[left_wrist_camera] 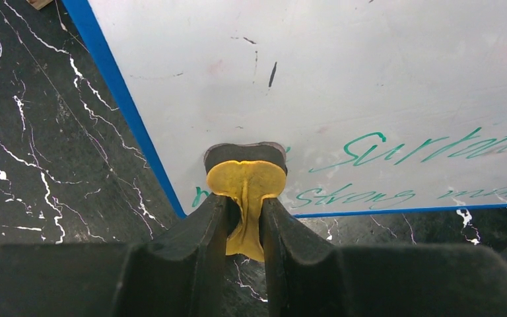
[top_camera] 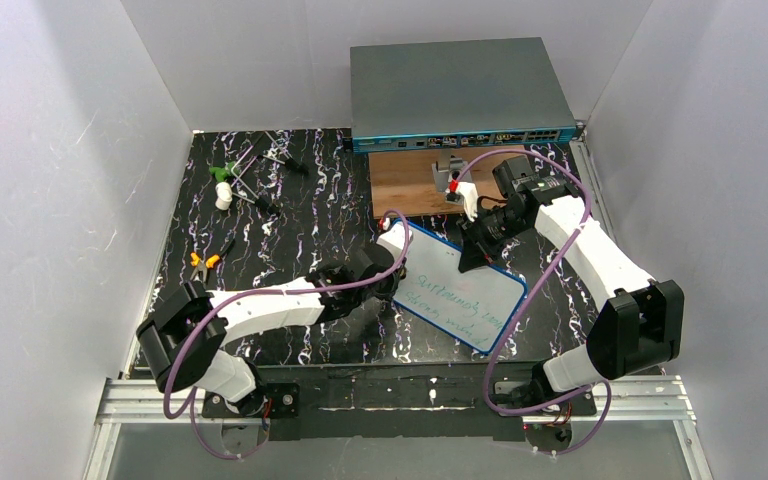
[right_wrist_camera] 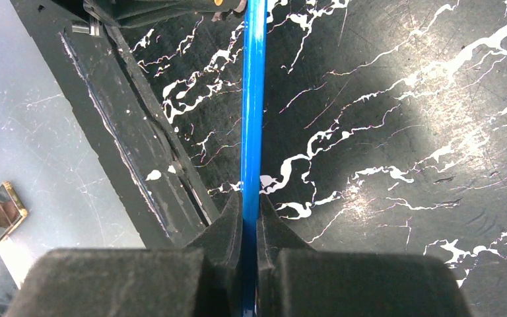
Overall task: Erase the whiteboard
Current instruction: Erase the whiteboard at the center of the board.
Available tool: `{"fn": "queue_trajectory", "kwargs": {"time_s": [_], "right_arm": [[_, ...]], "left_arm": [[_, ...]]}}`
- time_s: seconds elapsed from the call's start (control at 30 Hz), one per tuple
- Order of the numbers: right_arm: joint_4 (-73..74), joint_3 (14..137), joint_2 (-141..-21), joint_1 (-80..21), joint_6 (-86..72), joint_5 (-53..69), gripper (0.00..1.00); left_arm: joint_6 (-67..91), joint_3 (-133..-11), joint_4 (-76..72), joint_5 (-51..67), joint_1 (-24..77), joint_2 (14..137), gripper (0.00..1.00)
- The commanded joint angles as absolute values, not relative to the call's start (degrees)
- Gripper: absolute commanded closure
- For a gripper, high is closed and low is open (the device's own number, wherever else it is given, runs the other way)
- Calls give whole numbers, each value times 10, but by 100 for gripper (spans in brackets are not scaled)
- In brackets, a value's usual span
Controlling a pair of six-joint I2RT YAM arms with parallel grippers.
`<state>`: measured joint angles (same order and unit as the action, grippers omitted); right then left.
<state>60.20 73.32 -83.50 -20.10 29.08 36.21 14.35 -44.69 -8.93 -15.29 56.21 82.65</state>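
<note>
The whiteboard [top_camera: 457, 287] is held up at a tilt over the black marbled mat between the arms, blue-rimmed, with green handwriting [top_camera: 455, 302] on its near half. In the left wrist view the whiteboard [left_wrist_camera: 370, 79] has a few small black marks at the top, and two green lines [left_wrist_camera: 396, 148] run along its lower edge. My left gripper [left_wrist_camera: 244, 201] is shut on a yellow eraser [left_wrist_camera: 245, 179], whose dark pad rests on the board near its left corner. My right gripper [right_wrist_camera: 250, 205] is shut on the board's blue rim [right_wrist_camera: 253, 99] at the far edge, as the top view of the right gripper [top_camera: 478, 250] also shows.
A large grey box with ports [top_camera: 457, 90] stands at the back, with a wooden board [top_camera: 415, 185] and a small red-and-white item [top_camera: 457, 188] in front of it. Orange-handled pliers [top_camera: 203, 260] and other small tools [top_camera: 228, 180] lie at the back left. White walls enclose the mat.
</note>
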Motion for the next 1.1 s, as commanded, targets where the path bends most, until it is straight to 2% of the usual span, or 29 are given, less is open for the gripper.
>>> {"fn": "queue_trajectory", "kwargs": {"time_s": [0.0,0.2,0.47,0.8,1.07], "right_arm": [[632,738,-829,-218,322,413,99],[633,738,-831,-218,322,413,99],[634,738,-830,-218,322,413,99],[633,737,-828,-218,321,411,99],[633,737,-832,-218,322,411,99]], "left_arm": [[137,-441,-150,-124,573,820,100],[110,-441,-87,-158,617,862,100],[124,-457,-40,-227,590,848,100],[113,-555,-37,-144,543,814,100],[129,-484,-75,-93,562,817,100]]}}
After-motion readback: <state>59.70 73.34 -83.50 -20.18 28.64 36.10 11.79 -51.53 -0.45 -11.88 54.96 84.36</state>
